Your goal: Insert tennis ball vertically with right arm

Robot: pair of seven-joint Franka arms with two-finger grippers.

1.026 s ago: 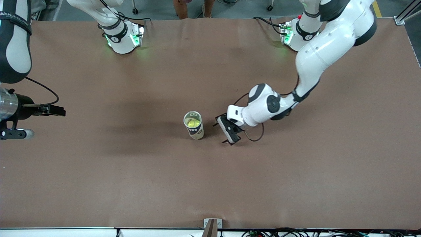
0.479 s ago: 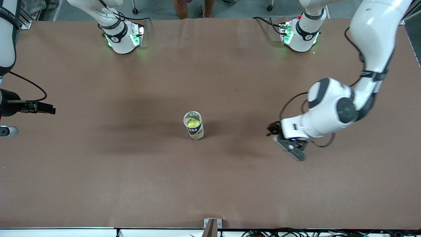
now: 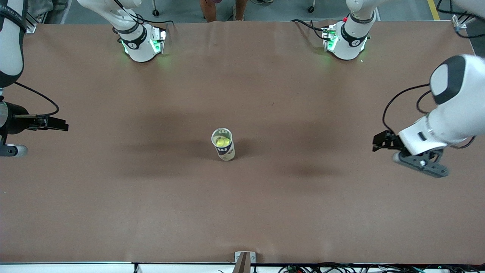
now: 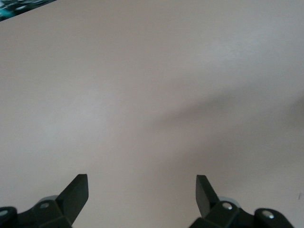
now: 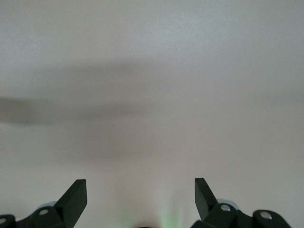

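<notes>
Yellow tennis ball sits inside the upright can at mid-table, its long axis vertical, so I judge the insertion done. My right gripper hangs over the right arm's end of the table, fingers spread wide and empty; my left gripper hangs over the left arm's end, equally wide and empty. Both are well apart from the can.

Clear plastic tube can with dark label: one is standing upright on the table.
Yellow-green tennis ball: one is lying inside that can.
White jointed robot arms: two are showing, the left arm and the right arm.
Black two-finger grippers: two, the left gripper and the right gripper.
Brown table: one.
</notes>
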